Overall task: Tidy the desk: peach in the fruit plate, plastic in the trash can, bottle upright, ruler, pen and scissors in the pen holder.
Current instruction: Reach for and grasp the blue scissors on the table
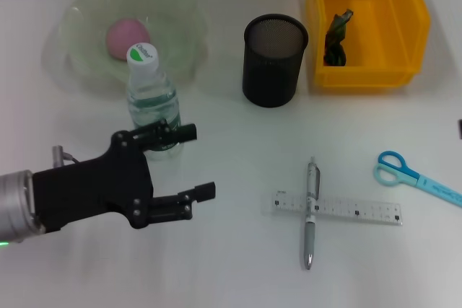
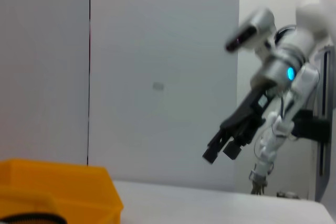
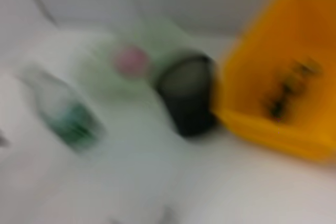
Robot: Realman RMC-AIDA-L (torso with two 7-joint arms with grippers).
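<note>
A pink peach [image 1: 127,37] lies in the green glass fruit plate [image 1: 184,16]. A clear bottle [image 1: 151,99] with a white and green cap stands upright in front of the plate. My left gripper [image 1: 198,161] is open and empty, just in front of the bottle, its upper finger [image 1: 173,133] crossing the bottle's base. A silver pen [image 1: 310,214] lies across a clear ruler [image 1: 354,209]. Blue scissors [image 1: 411,176] lie at the right. The black mesh pen holder [image 1: 274,59] is empty. Dark plastic [image 1: 337,34] lies in the yellow trash bin [image 1: 375,70]. My right gripper [image 2: 220,153] hangs raised off the table.
The right wrist view shows the bottle [image 3: 68,119], the peach [image 3: 131,59], the pen holder [image 3: 186,95] and the yellow bin [image 3: 252,119] from above. The bin's corner [image 2: 79,192] shows in the left wrist view. White table stretches between the left gripper and the pen.
</note>
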